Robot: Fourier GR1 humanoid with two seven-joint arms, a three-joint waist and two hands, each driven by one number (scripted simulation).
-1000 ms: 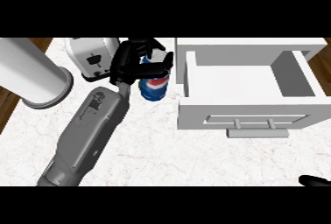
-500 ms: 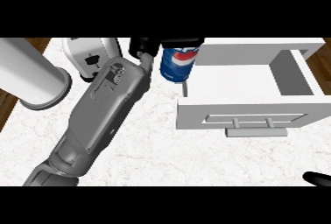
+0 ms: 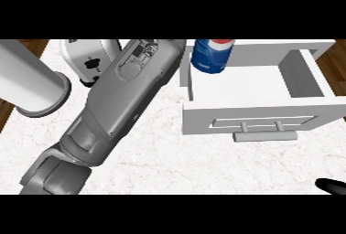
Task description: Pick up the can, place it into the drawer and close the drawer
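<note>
At far left stood a large white cylinder [image 3: 30, 80], upright on the white marbled counter [image 3: 169, 155], its flared base near the counter's left edge. Wood floor showed beyond the counter at the upper left and at the right edge.

Just right of the cylinder, at the back of the counter, sat a white toaster-like appliance [image 3: 88, 57] with dark knobs on its face. Its right side was partly covered by the left forearm.

The left forearm [image 3: 111, 109], grey, ran diagonally from the lower left up toward the top centre. Its wrist end reached the top of the view just beside the can. The left hand itself was not visible past the wrist, so the state of its fingers could not be told, nor whether they were round the can.

The can [image 3: 212, 55], blue with a red and white mark, was tilted at the drawer's back left corner, above the left wall, its top cut off by the view's edge. Its lower end overlapped the drawer's interior.

The drawer [image 3: 310, 77], white, stood pulled open, with a bare white floor. Its front panel faced the viewer and carried a bar handle [image 3: 265, 135].

At the lower right corner only a black tip of the right hand [image 3: 331, 186] showed; whether its fingers were spread or curled could not be told.
</note>
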